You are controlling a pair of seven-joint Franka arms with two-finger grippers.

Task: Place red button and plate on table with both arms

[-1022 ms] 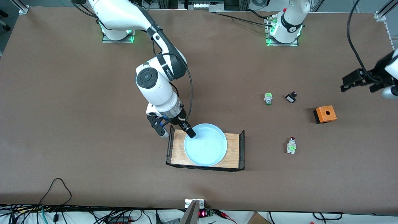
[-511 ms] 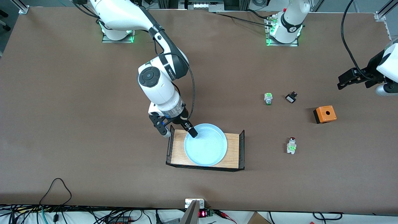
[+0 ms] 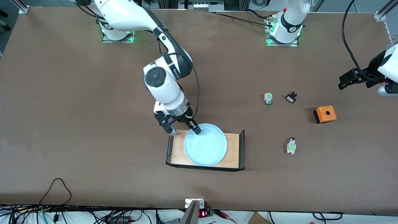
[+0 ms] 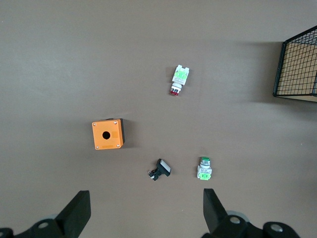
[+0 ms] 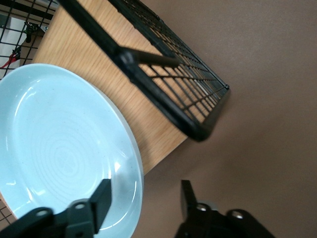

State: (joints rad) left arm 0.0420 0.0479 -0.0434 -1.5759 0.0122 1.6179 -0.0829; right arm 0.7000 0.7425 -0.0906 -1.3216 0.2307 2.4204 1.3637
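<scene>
Right tool [image 3: 184, 128] is down at the plate [image 3: 205, 148], at the rim edge on the side toward the robot bases and the right arm's end of the bench [image 3: 93, 124]. In the right wrist view its jaws straddle the rim: one finger [image 5: 101, 198] inside the plate, the other outside over the bench. Jaws partly closed, gap visible on both sides of the rim, so no firm grip on it to see.

Plate sits flat in the wooden tray [image 3: 178, 149], which has black wire mesh ends, near mid-bench.

Toward the left arm's end: green-capped switch [image 3: 268, 98], with the small black-and-white part [image 3: 290, 98] just beside it. Red button [image 3: 291, 145] lies on its side on the bench, nearer the front camera than both, well apart from the tray. Orange box [image 3: 325, 114] with a round hole on top sits farther toward the left arm's end.

Left tool [image 3: 347, 81] hangs in the air over bare bench near the left arm's end, jaws wide, holding nothing. Left wrist view looks straight down on the red button [image 4: 178, 79], orange box [image 4: 107, 134] and both small parts.
</scene>
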